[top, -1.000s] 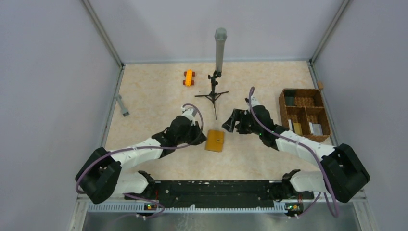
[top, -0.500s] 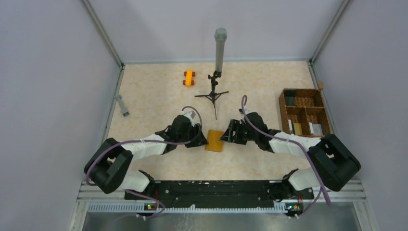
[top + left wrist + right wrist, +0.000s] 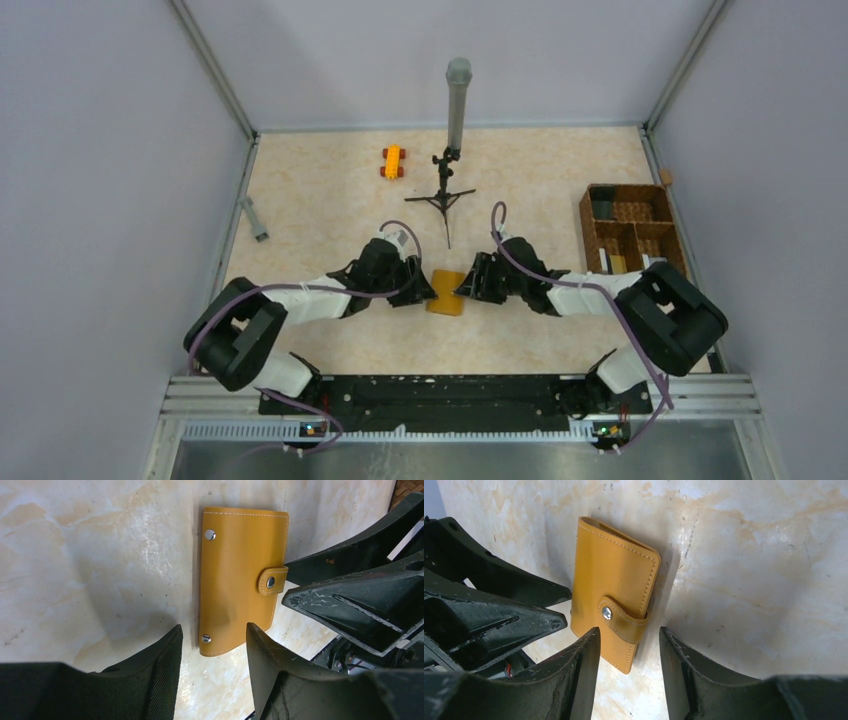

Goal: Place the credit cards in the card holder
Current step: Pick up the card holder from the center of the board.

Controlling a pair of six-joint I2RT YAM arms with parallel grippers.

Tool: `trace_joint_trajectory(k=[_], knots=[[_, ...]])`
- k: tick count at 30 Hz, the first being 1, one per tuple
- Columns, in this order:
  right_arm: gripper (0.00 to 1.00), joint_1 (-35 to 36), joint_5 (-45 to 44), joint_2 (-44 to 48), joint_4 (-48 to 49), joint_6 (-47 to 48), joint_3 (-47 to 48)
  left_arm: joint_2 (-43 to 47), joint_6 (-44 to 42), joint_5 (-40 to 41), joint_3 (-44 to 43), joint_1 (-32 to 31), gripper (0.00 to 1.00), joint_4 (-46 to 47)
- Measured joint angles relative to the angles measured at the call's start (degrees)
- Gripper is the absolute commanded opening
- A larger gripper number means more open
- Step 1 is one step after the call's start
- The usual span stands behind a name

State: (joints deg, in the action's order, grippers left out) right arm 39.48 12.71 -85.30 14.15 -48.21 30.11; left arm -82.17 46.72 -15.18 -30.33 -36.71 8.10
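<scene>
I saw the wallet (image 3: 446, 293) shut at mid-table, long axis 12-to-6, strap toward 3. The left claw (image 3: 214, 630) at its 9 and the right claw (image 3: 629, 632) at its 3 both stood apart, clamping nothing. Its inside was hidden.

Both arms are stretched forward and inward from their bases, with the forearms held low, so that the left gripper (image 3: 420, 290) and the right gripper (image 3: 467, 285) are set tip to tip near the middle, facing each other across a small gap. The jaws of each are seen parted to a moderate width, and nothing is clamped between the black fingers (image 3: 150, 680). A purple cable is looped over each wrist.
</scene>
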Motion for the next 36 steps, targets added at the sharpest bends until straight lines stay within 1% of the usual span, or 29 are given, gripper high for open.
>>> trace_joint_trajectory(k=[5,11,16,17,21,25,27,36], knots=[[0.40,0.0,0.1,-1.8,2.8,-0.7,0.1,-1.4,0.9,-0.7,0.0,0.3,0.49,2.4],[0.29,0.0,0.0,-3.3,3.9,-1.1,0.4,-2.6,1.6,-1.4,0.0,0.6,0.48,4.5],[0.01,0.0,0.3,-4.3,4.7,-1.7,0.4,-3.2,1.8,-1.9,0.1,0.7,0.47,5.7],[0.00,0.0,0.3,-4.4,4.8,-1.9,0.4,-3.2,1.8,-1.9,0.1,0.7,0.48,5.8],[0.00,0.0,0.2,-4.2,4.9,-2.1,0.4,-2.7,1.8,-1.8,0.6,1.0,0.49,6.0],[0.00,0.0,0.2,-1.8,4.8,-1.8,0.2,0.9,1.3,-0.7,1.9,1.5,0.53,3.9],[0.00,0.0,0.3,0.5,5.4,-1.6,-0.2,3.9,0.9,-0.3,2.1,1.9,0.62,2.5],[0.00,0.0,3.2,14.6,9.1,-0.6,-3.5,20.9,-1.7,-2.0,2.1,5.5,0.89,-2.2]])
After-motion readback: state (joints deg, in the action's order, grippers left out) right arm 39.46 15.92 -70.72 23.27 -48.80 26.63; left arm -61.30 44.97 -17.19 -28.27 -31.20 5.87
